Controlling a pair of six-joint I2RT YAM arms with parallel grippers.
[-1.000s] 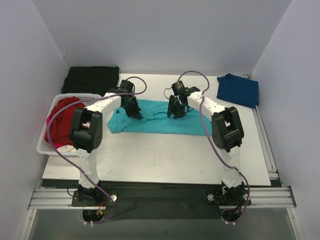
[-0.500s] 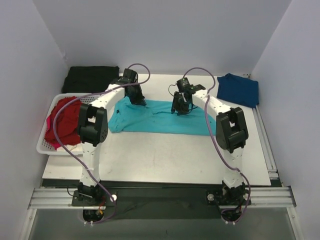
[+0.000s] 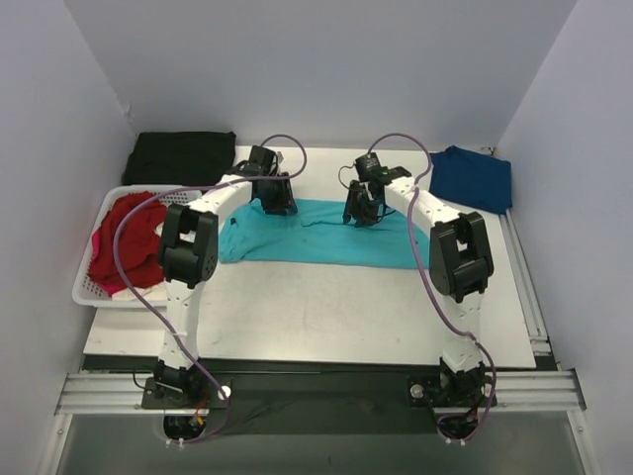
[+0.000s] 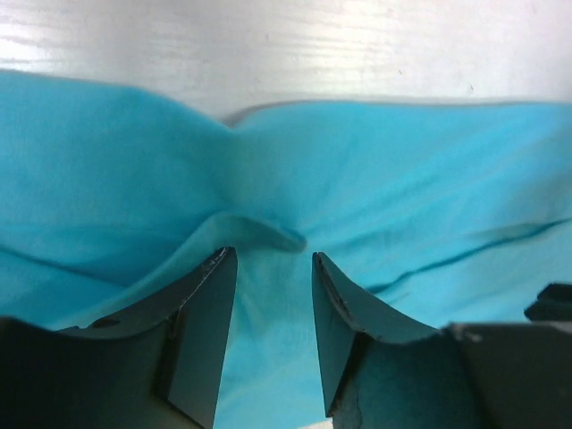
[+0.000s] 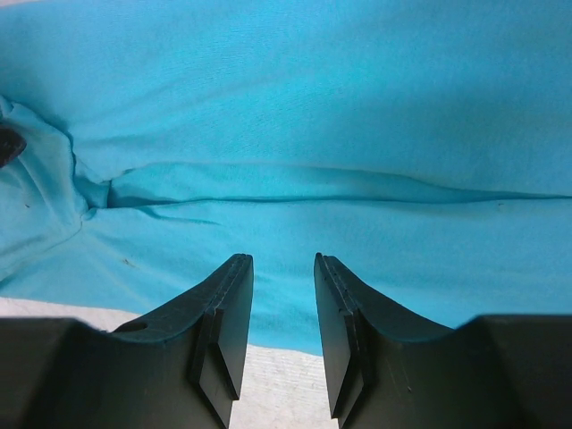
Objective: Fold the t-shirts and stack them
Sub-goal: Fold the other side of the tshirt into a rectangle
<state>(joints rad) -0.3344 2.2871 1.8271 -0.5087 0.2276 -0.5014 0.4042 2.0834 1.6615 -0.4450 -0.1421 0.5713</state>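
The turquoise-teal t-shirt (image 3: pixel 316 242) lies as a long folded strip across the middle of the table. My left gripper (image 3: pixel 277 203) hovers over its far left part. In the left wrist view that gripper (image 4: pixel 268 255) is open, with a small raised pinch of teal cloth (image 4: pixel 259 234) just beyond its tips and nothing held. My right gripper (image 3: pixel 358 213) is over the middle of the strip's depth, right of centre. The right wrist view shows this gripper (image 5: pixel 283 259) open above the teal cloth (image 5: pixel 313 107), gripping nothing. The navy t-shirt (image 3: pixel 471 178) lies at the back right. The red t-shirt (image 3: pixel 124 242) fills the basket.
A white slatted basket (image 3: pixel 94 292) stands at the table's left edge. A black folded cloth (image 3: pixel 183 155) lies behind it at the back left. Bare white table (image 3: pixel 326 317) stretches in front of the teal strip.
Both arms moved toward the far side and the teal shirt's folded layer settled flat. The left gripper went from shut to open, releasing the cloth. The right gripper's opening stayed the same.
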